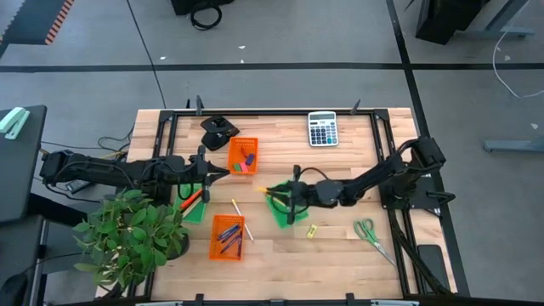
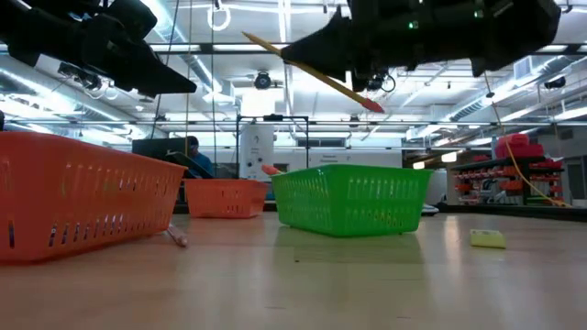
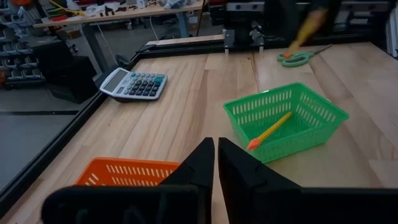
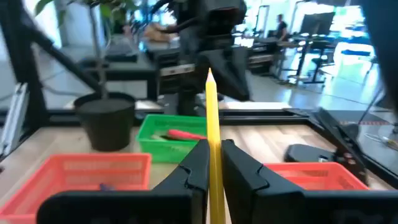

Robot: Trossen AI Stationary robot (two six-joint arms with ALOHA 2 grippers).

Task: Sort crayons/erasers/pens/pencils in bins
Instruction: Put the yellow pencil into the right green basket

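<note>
A pale wooden table (image 1: 340, 255) with a black frame rail (image 1: 272, 111) stands on a grey floor (image 1: 280, 42) crossed by dark lines. A potted plant (image 1: 132, 236) sits at the table's left front corner, a calculator (image 1: 322, 128) near the far edge, and green-handled scissors (image 1: 372, 236) towards the right front. A dark desk (image 1: 21, 161) with a pale green object on it stands to the left of the table. In the low view the room behind is a large workshop with rows of bright ceiling lights (image 2: 229, 64), a white cabinet (image 2: 258, 151), shelving holding red gear (image 2: 514, 170), and a person (image 2: 193, 156) seated at a distance.
</note>
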